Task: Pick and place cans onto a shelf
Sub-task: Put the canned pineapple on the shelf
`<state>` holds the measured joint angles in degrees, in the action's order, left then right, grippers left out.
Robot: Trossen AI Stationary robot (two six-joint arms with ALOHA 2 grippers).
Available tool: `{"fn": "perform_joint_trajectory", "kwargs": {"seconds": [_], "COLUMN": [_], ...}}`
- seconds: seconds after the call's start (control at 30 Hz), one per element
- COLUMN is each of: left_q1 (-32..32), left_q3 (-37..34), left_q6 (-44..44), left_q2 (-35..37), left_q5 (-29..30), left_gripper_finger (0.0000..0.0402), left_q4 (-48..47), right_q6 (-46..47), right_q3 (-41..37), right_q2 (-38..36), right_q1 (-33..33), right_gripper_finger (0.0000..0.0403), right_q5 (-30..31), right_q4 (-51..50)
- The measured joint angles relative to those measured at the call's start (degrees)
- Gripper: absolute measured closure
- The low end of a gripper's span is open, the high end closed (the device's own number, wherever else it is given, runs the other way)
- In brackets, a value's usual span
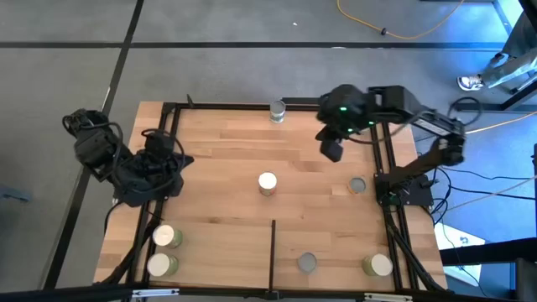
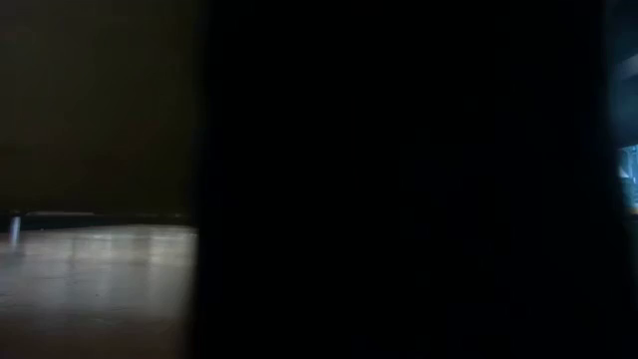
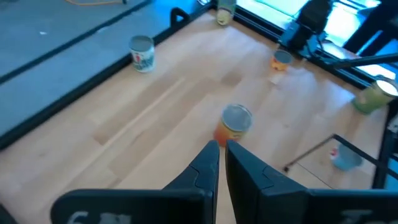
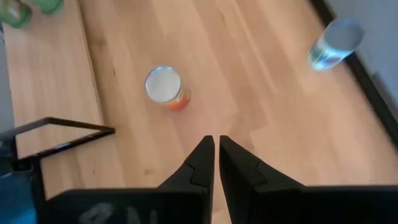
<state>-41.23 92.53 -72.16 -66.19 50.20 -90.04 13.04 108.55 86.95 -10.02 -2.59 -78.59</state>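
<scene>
Several cans stand upright on their bases on the pale wood shelf (image 1: 220, 143), which has black frame rails. A reddish can with a white top (image 1: 267, 182) stands mid-shelf; it shows in the left wrist view (image 3: 234, 123) and in the right wrist view (image 4: 165, 87). Another can (image 1: 278, 110) stands at the far rail. My left gripper (image 1: 179, 161) is shut and empty at the shelf's left side. My right gripper (image 1: 332, 153) is shut and empty above the far right part, right of and beyond the reddish can.
Two olive-sided cans (image 1: 162, 250) stand at the near left, a grey-topped can (image 1: 307, 262) and another can (image 1: 377, 265) at the near right, and one (image 1: 357, 185) by the right rail. A thin black divider strip (image 1: 272, 250) runs from the near edge. The low view is mostly dark.
</scene>
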Motion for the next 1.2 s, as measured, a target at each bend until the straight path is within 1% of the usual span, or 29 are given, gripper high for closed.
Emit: {"fn": "perform_joint_trajectory", "kwargs": {"seconds": [0.13,0.2,0.37,0.43,0.53,0.6,0.8,0.9,0.97,1.1,1.2], "left_q1": [1.27,1.71,3.38,4.33,5.68,6.23,6.73,6.73,6.73,6.73,6.73], "left_q3": [0.00,0.00,0.00,0.00,0.00,0.00,0.00,0.00,0.00,0.00,0.00], "left_q6": [2.36,2.98,5.89,7.25,9.42,10.95,14.98,15.78,15.79,15.84,15.89], "left_q2": [-0.02,-0.02,-0.15,-0.15,-0.13,-0.13,-0.15,-0.15,-0.15,-0.15,-0.15], "left_q5": [-0.92,-1.81,-1.45,-1.45,-1.45,-1.56,-1.78,-1.84,-1.85,-1.85,-1.84], "left_gripper_finger": [0.0379,0.0379,0.0379,0.0379,0.0379,0.0379,0.0379,0.0379,0.0379,0.0379,0.0379], "left_q4": [0.01,0.02,0.02,0.02,0.02,0.02,0.02,0.02,0.02,0.02,0.02], "right_q6": [3.61,4.63,1.61,1.04,-0.24,-3.29,-22.37,-29.29,-31.43,-32.11,-32.28], "right_q3": [4.52,6.57,9.83,10.24,10.31,10.32,9.95,9.05,8.96,8.96,8.94], "right_q2": [5.92,8.63,15.06,17.28,20.14,21.91,26.53,28.62,29.89,31.99,32.79], "right_q1": [-0.29,-0.84,-1.51,-1.45,-1.46,-1.51,-0.63,0.48,1.16,2.11,2.46], "right_gripper_finger": [0.0375,0.0375,0.0375,0.0375,0.0375,0.0375,0.0375,0.0375,0.0375,0.0375,0.0380], "right_q5": [-0.24,-2.24,-11.24,-12.50,-12.71,-12.87,-12.98,-13.01,-12.99,-12.92,-11.68], "right_q4": [-0.09,0.00,0.79,1.93,4.15,4.66,5.19,5.37,5.99,9.06,11.11]}}
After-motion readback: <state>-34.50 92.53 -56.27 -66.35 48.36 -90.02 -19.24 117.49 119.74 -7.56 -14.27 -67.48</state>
